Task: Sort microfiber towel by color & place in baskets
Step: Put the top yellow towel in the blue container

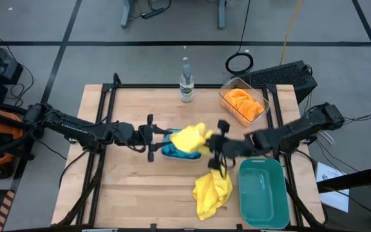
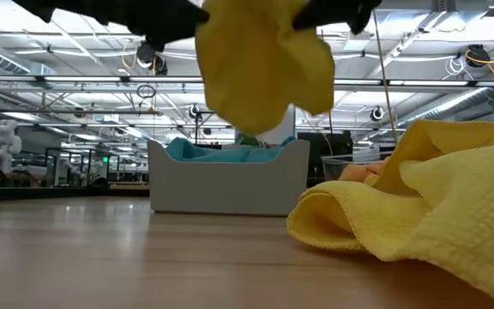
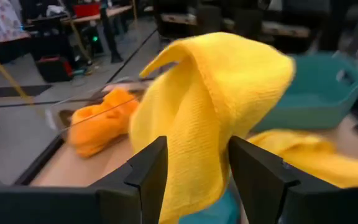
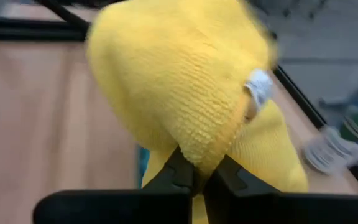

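Right now the right claw [image 1: 212,144] is pinched shut on a yellow towel [image 1: 190,138], holding it in the air above the pale bin [image 1: 167,149] in the middle of the table [image 1: 127,193]. The right wrist view shows the two fingers closed tight on a fold of the cloth, so the rest droops freely. The pale bin already holds blue cloth [image 2: 221,152], so the yellow piece is probably being carried clear of it rather than dropped there. The left claw [image 1: 152,136] is held high above the table with its fingers spread apart, the yellow cloth hanging between and beyond them without being gripped; it looks placed to take the cloth or to let go.

A second yellow towel [image 1: 211,192] lies crumpled on the table beside the green bin [image 1: 263,193], which appears to hold nothing yet, so that bin seems meant for yellow. The orange towels [image 1: 245,104] lie in the clear bin [image 1: 225,87] at the far right corner. A clear bottle [image 1: 185,82] stands at the far edge, out of the way.
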Robot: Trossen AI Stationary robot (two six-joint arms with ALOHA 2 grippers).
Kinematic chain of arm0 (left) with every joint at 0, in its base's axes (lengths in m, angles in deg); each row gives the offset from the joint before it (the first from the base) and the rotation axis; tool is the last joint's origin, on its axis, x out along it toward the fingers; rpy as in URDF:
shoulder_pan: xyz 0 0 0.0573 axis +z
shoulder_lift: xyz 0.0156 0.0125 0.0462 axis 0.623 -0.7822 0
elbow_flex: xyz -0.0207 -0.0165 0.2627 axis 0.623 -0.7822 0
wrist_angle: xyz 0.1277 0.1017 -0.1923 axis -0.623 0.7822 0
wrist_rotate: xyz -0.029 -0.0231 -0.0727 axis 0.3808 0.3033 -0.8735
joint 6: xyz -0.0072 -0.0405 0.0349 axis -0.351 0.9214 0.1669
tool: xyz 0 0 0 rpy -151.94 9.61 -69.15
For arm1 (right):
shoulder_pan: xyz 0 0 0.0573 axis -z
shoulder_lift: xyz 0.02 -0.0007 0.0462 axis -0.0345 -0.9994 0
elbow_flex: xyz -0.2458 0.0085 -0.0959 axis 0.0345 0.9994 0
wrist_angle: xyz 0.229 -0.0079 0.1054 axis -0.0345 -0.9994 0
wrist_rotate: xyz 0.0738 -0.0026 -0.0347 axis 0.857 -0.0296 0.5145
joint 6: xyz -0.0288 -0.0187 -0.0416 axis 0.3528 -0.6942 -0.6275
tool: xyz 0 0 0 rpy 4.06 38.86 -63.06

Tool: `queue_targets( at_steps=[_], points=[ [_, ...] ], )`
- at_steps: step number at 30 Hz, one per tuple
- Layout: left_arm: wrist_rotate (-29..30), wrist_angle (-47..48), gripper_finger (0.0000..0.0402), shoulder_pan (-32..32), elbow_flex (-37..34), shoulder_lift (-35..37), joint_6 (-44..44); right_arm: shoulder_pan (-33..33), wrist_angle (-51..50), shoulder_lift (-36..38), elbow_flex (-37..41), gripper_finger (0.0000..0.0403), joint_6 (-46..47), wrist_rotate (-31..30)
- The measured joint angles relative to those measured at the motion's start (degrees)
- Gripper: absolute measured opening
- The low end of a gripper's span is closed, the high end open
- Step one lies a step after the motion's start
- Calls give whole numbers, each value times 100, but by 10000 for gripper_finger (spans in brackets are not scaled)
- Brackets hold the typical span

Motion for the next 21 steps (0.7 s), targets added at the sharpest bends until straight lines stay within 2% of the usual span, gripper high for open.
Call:
queue_targets(
  at_steps=[4, 9, 14, 21],
  points=[
    [-76, -312, 176, -335, 0, -1, 194, -784, 129, -105, 0, 4, 170, -702],
    [-594, -526, 176, -938, 0, -102, 193, -1620, 113, -318, 0, 4, 561, -1582],
    [-565, -1560, 176, -1317, 0, -505, 190, -2096, 135, -522, 0, 4, 648, -1690],
    [-539, -3778, 176, -1443, 78, -2111, -135, -2124, 545, -745, 0, 4, 564, -1690]
  ],
)
